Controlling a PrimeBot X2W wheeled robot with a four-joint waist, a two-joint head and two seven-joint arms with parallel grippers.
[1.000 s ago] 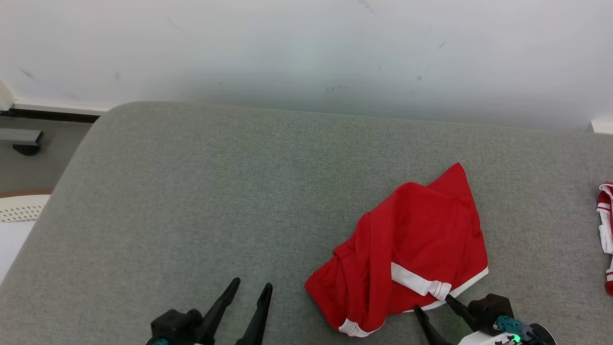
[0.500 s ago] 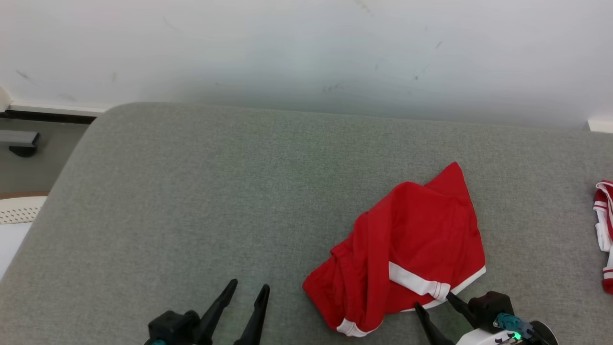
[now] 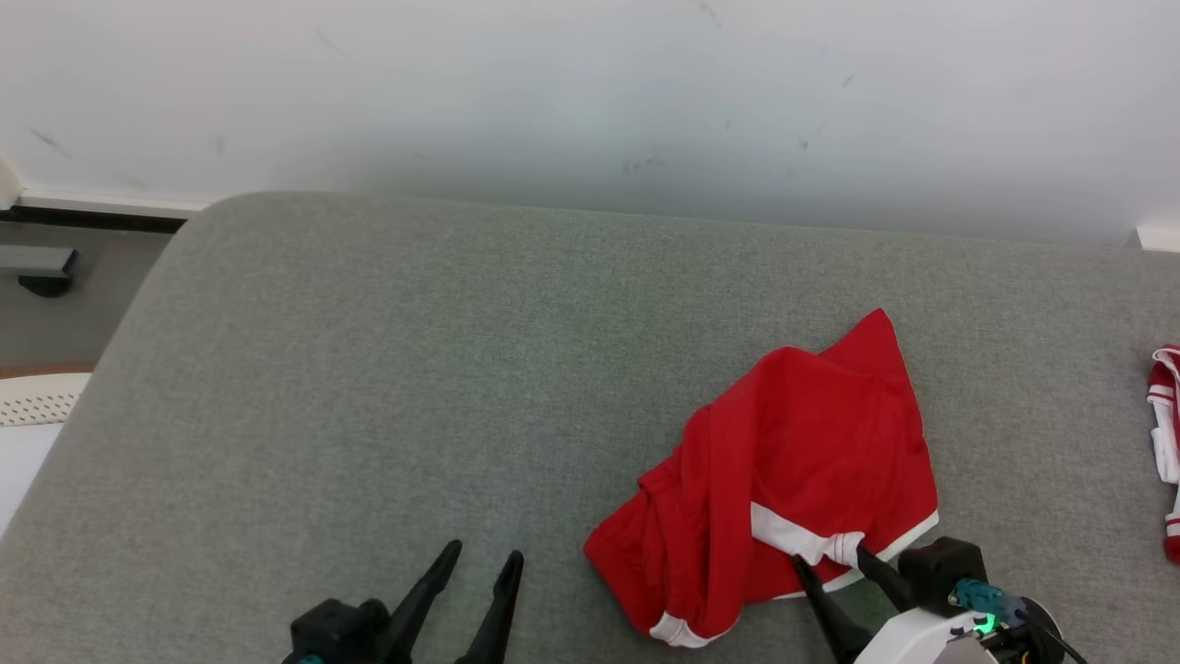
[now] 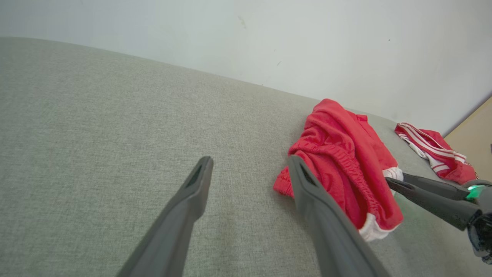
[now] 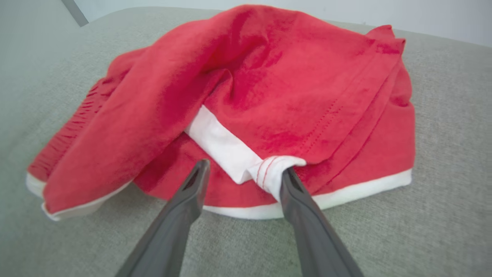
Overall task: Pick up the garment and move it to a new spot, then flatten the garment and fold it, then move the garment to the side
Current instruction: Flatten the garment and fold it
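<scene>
Here, in the head view, the red garment [image 3: 793,461] lies crumpled at the lower right of the grey cushion [image 3: 415,369]. The right gripper [image 3: 830,556] is at its near hem, fingers apart around a white band [image 3: 804,539]. The left gripper [image 3: 485,551] sits at the bottom edge left of centre, fingers spread over bare cushion. In the left wrist view the garment lies centre right, just beside that gripper's right-hand finger. In the right wrist view the parted fingers straddle the white band, one fingertip touching its folded end.

Two red garments: crumpled garment [image 3: 802,461], striped garment [image 3: 1163,443]. Two grippers: left gripper [image 3: 484,551], right gripper [image 3: 830,557]. One grey cushion [image 3: 369,369].
</scene>
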